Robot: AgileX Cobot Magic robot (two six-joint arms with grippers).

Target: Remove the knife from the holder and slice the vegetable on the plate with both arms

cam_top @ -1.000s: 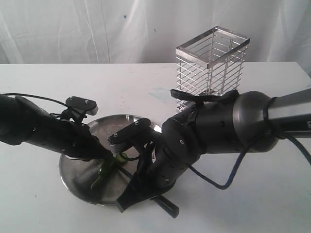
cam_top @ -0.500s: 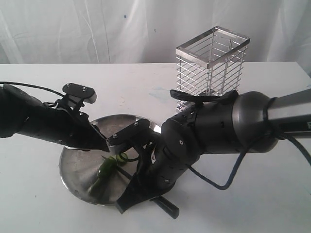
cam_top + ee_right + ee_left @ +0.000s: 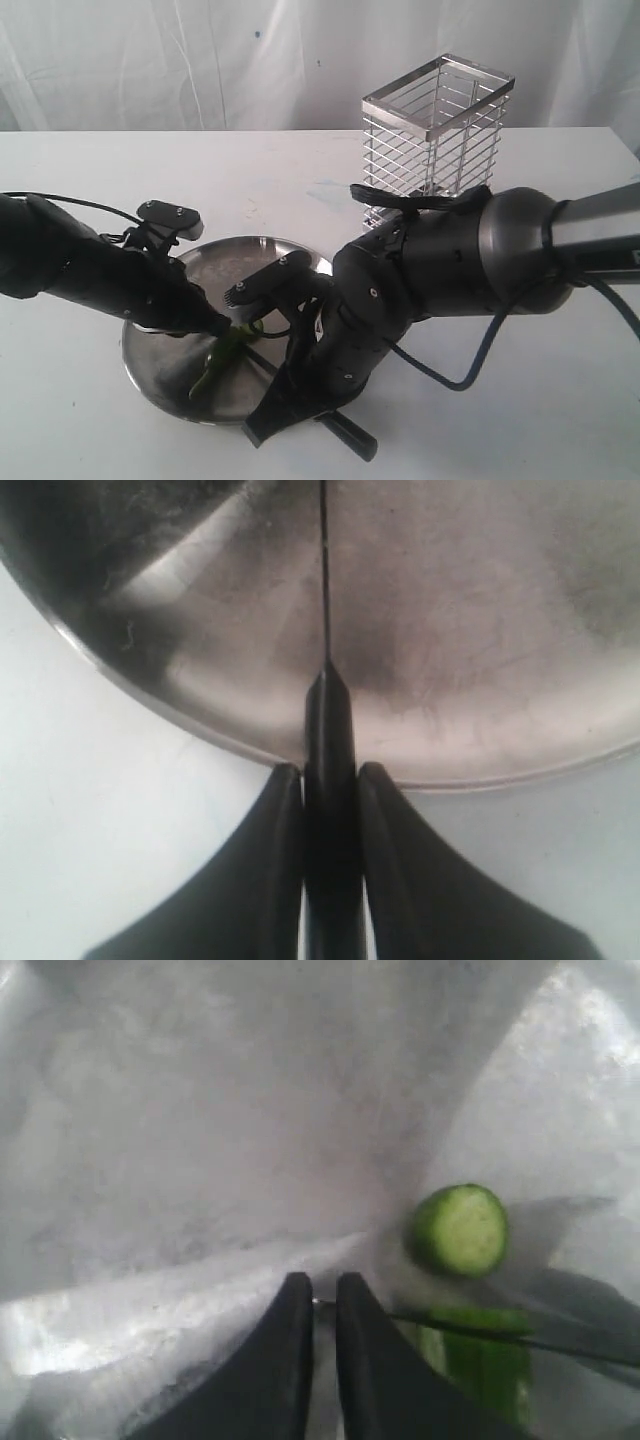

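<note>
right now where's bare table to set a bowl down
Free: table behind the plate, left of the holder; also the near right corner, in front of the right arm. Crowded: the plate, where left gripper, right gripper, knife and chili meet.

No lettering legible anywhere — no labels, numbers.

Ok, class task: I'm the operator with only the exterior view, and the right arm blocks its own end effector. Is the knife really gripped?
Observer: Yes; the right wrist view shows the right end effector shut on the knife handle, blade over the plate.
Operator: Has anything been cut?
Observer: The left wrist view shows a short green piece with a round cut face beside the rest of the vegetable.
</note>
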